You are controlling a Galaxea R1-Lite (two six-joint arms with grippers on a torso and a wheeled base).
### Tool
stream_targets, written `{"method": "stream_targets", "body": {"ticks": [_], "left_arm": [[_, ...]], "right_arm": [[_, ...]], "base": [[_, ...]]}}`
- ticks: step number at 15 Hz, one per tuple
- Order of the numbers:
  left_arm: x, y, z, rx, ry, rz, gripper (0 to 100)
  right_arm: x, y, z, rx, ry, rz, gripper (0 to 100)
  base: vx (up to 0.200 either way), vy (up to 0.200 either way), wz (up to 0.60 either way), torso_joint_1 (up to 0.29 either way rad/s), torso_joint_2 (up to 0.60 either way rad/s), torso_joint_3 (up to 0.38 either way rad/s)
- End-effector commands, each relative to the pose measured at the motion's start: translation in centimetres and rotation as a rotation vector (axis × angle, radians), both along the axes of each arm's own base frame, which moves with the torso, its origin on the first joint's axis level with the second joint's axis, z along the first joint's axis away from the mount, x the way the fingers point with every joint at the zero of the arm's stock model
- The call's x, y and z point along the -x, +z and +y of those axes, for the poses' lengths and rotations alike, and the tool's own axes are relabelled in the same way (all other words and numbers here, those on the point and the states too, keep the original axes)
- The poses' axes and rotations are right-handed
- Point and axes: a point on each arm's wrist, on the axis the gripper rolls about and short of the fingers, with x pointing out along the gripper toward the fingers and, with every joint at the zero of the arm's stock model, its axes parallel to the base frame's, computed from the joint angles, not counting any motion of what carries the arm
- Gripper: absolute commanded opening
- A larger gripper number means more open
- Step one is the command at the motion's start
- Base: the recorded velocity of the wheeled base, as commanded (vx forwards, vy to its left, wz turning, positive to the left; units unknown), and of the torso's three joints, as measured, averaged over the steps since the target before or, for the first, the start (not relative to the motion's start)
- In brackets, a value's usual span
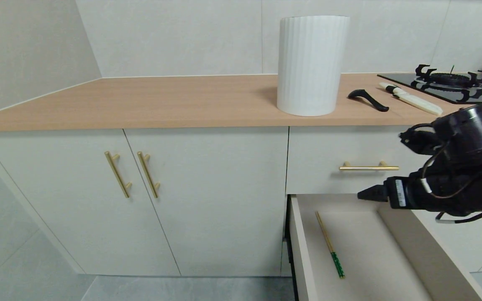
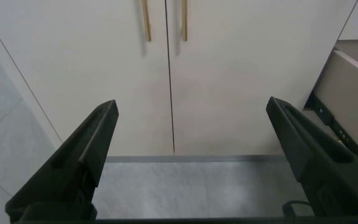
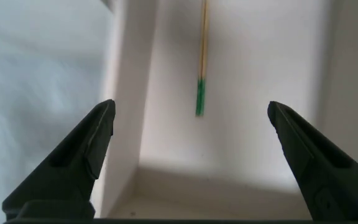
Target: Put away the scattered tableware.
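A pair of chopsticks, wooden with green ends, lies inside the open lower drawer (image 1: 299,246); it also appears as the chopsticks (image 3: 201,59) in the right wrist view. My right gripper (image 3: 191,112) hangs open above the drawer, nothing between its fingers; in the head view the right gripper (image 1: 368,194) is over the drawer's back right corner. On the counter lie a black-handled utensil (image 1: 368,99) and a cream knife (image 1: 410,98). My left gripper (image 2: 191,115) is open, low, facing the cabinet doors (image 2: 166,74).
A tall white ribbed container (image 1: 310,65) stands on the wooden countertop (image 1: 161,100). A gas hob (image 1: 454,83) sits at the far right. A shut upper drawer with a brass handle (image 1: 369,167) is above the open one. Two cabinet doors with brass handles (image 1: 132,173) are to the left.
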Motion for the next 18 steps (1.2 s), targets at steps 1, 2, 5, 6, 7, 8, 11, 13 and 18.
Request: {"method": "stream_targets", "body": {"ticks": [1,2,5,6,7,8,11,13,18], "left_arm": [[0.00,0.03,0.00,0.000,0.000,0.001,100],[0.00,0.03,0.00,0.000,0.003,0.001,100],[0.00,0.03,0.00,0.000,0.003,0.001,100],[0.00,0.03,0.00,0.000,0.000,0.001,100],[0.00,0.03,-0.01,0.000,0.001,0.001,100],[0.00,0.03,0.00,0.000,0.000,0.001,100],[0.00,0.03,-0.01,0.000,0.001,0.001,100],[-0.01,-0.01,0.00,0.000,0.003,0.002,100],[0.00,0.03,0.00,0.000,0.001,0.001,100]], "right_arm": [[2.98,3.52,-1.74,-0.034,-0.009,-0.138,100],[2.92,3.55,-1.85,-0.024,-0.017,-0.144,100],[2.91,3.50,-1.99,-0.013,-0.014,-0.148,100],[3.01,3.60,-2.03,-0.012,-0.012,-0.153,100],[3.01,3.60,-2.03,-0.012,-0.012,-0.153,100],[3.01,3.60,-2.04,-0.011,-0.014,-0.153,100],[3.02,3.56,-2.04,-0.009,-0.013,-0.152,100],[3.02,3.56,-2.04,-0.009,-0.013,-0.152,100],[2.99,3.29,-1.99,-0.008,-0.011,-0.143,100]], "base": [[0.000,0.000,0.00,0.000,0.00,0.000],[0.000,0.000,0.00,0.000,0.00,0.000],[0.000,0.000,0.00,0.000,0.00,0.000],[0.000,0.000,0.00,0.000,0.00,0.000],[0.000,0.000,0.00,0.000,0.00,0.000],[0.000,0.000,0.00,0.012,-0.09,-0.027],[0.000,0.000,0.00,0.056,-0.24,-0.250],[0.000,0.000,0.00,0.117,-0.41,-0.320],[0.000,0.000,0.00,0.140,-0.49,-0.304]]}}
